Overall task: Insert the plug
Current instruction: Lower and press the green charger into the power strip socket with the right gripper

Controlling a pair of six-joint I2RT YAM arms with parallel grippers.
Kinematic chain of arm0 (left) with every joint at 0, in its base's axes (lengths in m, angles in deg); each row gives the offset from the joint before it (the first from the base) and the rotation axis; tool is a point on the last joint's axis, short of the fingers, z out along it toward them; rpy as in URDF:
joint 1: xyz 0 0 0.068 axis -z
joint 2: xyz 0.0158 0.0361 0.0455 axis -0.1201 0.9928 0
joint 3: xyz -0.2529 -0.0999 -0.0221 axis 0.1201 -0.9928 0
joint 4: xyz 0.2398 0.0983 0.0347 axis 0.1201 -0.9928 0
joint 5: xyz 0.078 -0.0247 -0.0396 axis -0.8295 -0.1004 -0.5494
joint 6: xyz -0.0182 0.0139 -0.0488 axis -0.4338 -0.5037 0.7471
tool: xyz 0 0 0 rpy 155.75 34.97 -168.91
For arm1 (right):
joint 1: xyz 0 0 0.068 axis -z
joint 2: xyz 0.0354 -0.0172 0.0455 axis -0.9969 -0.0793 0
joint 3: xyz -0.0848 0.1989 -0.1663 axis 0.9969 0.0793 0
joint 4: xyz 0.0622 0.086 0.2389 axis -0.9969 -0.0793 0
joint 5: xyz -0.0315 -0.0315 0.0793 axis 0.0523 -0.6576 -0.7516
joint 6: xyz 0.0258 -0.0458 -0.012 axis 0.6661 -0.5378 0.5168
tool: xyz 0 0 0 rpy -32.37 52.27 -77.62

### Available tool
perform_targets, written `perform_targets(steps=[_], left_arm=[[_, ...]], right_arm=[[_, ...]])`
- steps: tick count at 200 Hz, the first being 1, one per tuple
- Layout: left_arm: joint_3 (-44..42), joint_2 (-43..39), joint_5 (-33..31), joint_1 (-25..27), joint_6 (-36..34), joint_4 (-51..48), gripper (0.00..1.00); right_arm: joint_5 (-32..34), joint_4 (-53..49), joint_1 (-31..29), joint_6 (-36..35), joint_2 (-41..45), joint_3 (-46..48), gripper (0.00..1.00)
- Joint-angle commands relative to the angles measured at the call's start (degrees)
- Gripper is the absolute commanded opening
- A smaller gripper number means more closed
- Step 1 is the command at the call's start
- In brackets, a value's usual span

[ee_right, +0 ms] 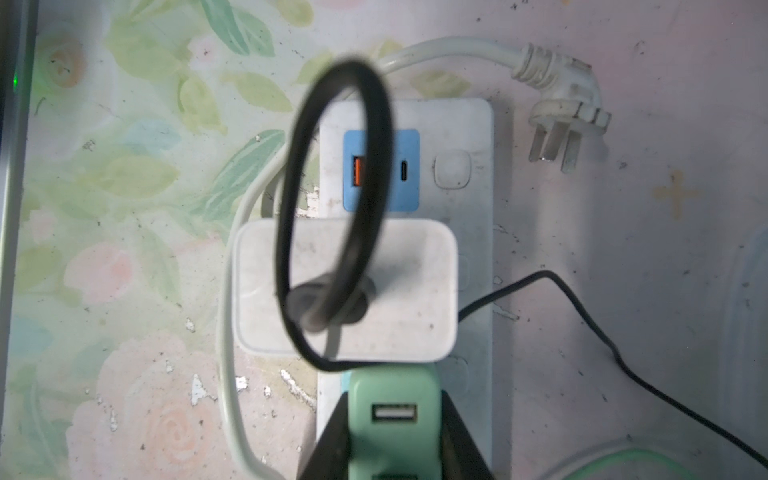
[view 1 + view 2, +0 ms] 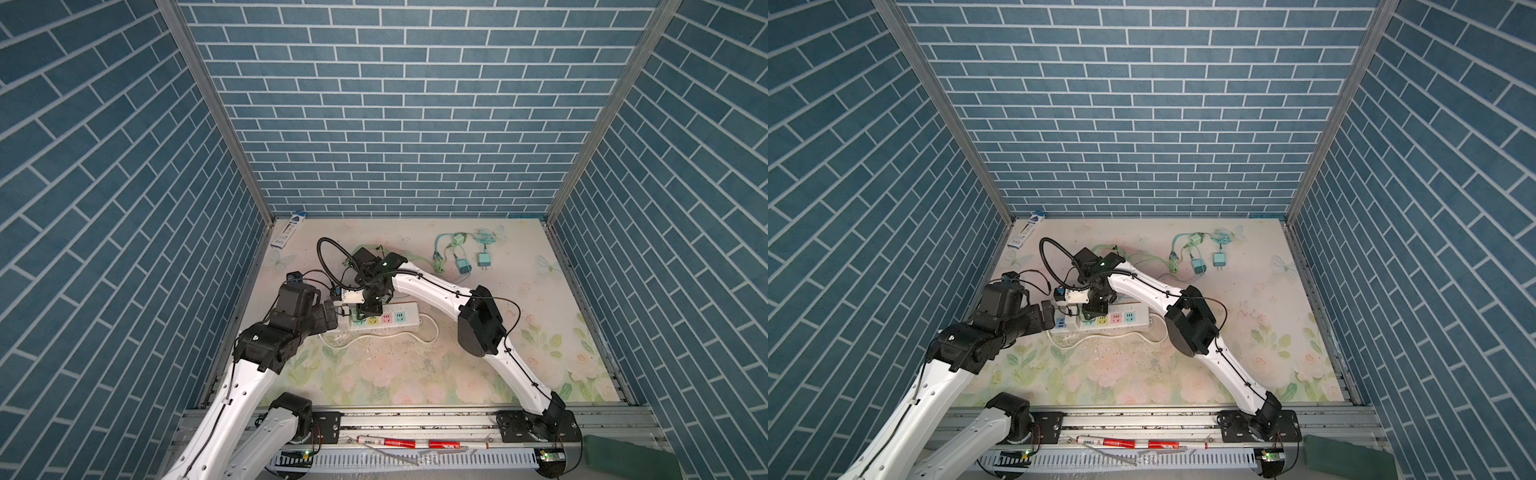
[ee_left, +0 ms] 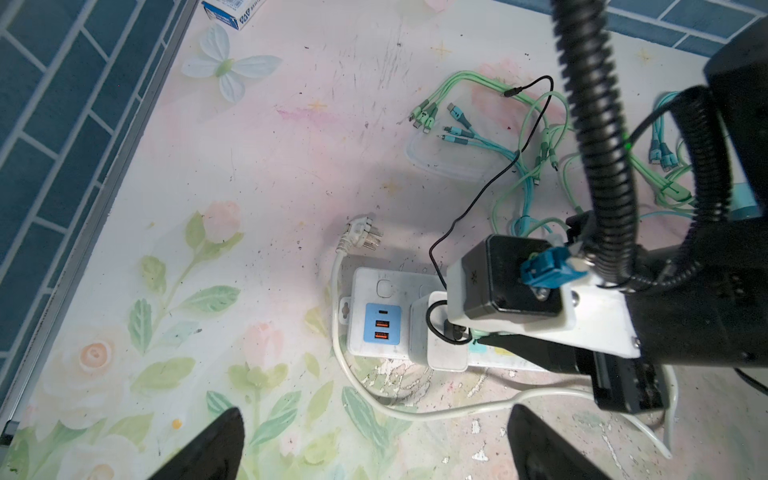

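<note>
The right gripper (image 1: 395, 434) pinches a mint-green plastic USB charger plug (image 1: 390, 395) over a long white plastic power strip (image 1: 473, 216), just beside a square white adapter (image 1: 415, 270). In both top views the strip lies toward 9 o'clock from the middle of the flower-printed table (image 2: 478, 365). The left gripper (image 3: 376, 409) stands spread, empty.

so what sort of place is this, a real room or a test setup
Probably a robot test booth, not a real room: brick-print panels wall in a flowered table, with a left arm and right arm bolted to a metal rail.
</note>
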Motion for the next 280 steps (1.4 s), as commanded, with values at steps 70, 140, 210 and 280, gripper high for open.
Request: perform_targets(steps=[70, 140, 210, 280], left_arm=[[1.6, -0.1, -1.6, -0.5, -0.8, 0.0, 1.00], [0.9, -1.7, -1.3, -0.5, -0.3, -1.0, 1.00], [1.7, -1.3, -0.6, -0.5, -0.4, -1.8, 1.00], [2.0, -1.0, -0.3, -0.5, 0.1, -1.8, 1.00]], right_arm=[[0.3, -1.7, -1.3, 1.8, -1.3, 4.7, 0.35], [-0.2, -0.9, -1.0, 1.8, 1.0, 3.0, 0.49], [-2.1, 0.3, 1.6, 4.5, 4.9, 2.6, 0.59], [-7.0, -1.7, 3.8, 5.5, 6.6, 2.2, 0.61]])
